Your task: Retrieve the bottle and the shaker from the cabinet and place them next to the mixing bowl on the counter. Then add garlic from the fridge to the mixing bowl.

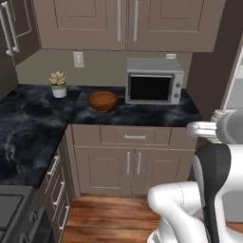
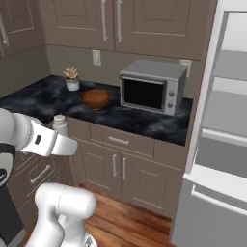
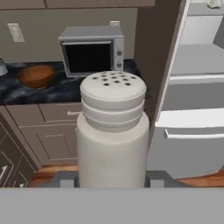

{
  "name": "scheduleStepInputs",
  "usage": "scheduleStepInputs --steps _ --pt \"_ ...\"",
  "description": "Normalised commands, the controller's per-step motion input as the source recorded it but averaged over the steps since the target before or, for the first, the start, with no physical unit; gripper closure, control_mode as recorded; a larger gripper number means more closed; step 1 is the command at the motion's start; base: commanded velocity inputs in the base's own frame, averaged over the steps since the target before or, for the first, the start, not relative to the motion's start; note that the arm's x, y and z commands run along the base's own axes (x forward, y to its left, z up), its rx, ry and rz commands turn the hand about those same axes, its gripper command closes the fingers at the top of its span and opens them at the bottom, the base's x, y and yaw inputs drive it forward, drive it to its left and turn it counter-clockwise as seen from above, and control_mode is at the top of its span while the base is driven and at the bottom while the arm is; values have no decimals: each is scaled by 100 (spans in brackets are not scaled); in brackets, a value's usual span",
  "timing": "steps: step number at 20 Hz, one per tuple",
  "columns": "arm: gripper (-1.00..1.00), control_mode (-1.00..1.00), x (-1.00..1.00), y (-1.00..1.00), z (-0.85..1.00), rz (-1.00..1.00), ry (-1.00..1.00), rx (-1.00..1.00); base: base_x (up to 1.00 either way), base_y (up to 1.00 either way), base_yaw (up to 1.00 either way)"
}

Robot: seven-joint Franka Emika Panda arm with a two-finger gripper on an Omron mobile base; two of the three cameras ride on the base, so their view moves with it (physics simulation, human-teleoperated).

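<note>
Left base view: one round brown wooden mixing bowl point(image 1: 103, 100) sits on the black, white-veined tabletop point(image 1: 33, 123), just left of one boxy grey microwave point(image 1: 154, 80). One small white pot with a succulent point(image 1: 58, 84) stands farther left, near the wall. Above hangs the taupe-brown panelled cabinet point(image 1: 95, 23), doors shut, with slim silver bar handles.

Right base view: the same single bowl point(image 2: 96, 98), microwave point(image 2: 152, 87) and potted plant point(image 2: 72, 78) line the tabletop point(image 2: 34, 99). One off-white shaker point(image 2: 60, 124) with a rounded top stands upright at the end of the white arm, in front of the base cabinets, well short of the bowl.

Hand view: the shaker point(image 3: 113, 127), a smooth cylinder with a ridged, perforated cap, is upright, and the fingers point(image 3: 113, 181) are clenched on its lower body. The bowl point(image 3: 36, 75) lies far left on the tabletop.
</note>
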Motion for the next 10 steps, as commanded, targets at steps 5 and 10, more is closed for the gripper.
scheduleStepInputs --steps 5,10 --pt "100 100 0 0 0 0 0 0 75 35 -4" --pt "100 100 0 0 0 0 0 0 72 35 0"
